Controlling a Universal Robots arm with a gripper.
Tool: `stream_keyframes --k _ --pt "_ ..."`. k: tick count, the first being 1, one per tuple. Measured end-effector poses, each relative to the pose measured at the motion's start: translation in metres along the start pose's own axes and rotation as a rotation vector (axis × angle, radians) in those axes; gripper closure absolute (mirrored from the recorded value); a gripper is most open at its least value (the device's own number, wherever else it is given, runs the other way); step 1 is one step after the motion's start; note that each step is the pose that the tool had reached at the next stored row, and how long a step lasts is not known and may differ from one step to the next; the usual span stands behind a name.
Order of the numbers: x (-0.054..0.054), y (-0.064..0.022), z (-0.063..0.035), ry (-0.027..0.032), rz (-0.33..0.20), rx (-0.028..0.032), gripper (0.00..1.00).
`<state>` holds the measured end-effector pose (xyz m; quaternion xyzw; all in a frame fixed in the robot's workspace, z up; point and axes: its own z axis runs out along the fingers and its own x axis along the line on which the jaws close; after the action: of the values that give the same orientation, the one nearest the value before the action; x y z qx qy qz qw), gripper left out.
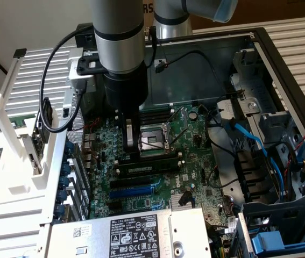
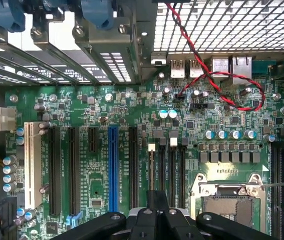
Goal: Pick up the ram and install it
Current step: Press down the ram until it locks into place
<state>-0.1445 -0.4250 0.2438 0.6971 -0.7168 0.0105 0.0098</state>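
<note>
Robot arm working over an open computer case [image 1: 281,59], with the pincer [image 1: 129,145] lowered to the motherboard [image 1: 157,177] beside the CPU socket [image 1: 151,141]. The pincer is closed; whether anything lies between its fingers cannot be made out. A long, narrow stick, taken to be the ram [image 1: 151,166], lies along the memory slots just below the socket in the exterior view, apparently seated or nearly so. The step in hand is judged to be installation, pressing the stick home; any further move would call for even downward force and latched end clips. In the wrist view the pincer [image 2: 154,222] overhangs the memory slots, to the right of the blue expansion slot [image 2: 112,165]. The arm hides the pincer's contact point.
</note>
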Motion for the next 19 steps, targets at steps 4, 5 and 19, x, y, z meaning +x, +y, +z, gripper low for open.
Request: stream_keyframes --k 4,5,19 --pt "0.0000 0.0001 -0.0057 0.0000 0.000 0.0024 0.89" --pt "-0.0001 0.0000 -0.0070 0.0001 0.000 0.0033 0.89" --pt "-0.0001 0.0000 -0.0098 0.0004 0.082 0.0026 0.89"
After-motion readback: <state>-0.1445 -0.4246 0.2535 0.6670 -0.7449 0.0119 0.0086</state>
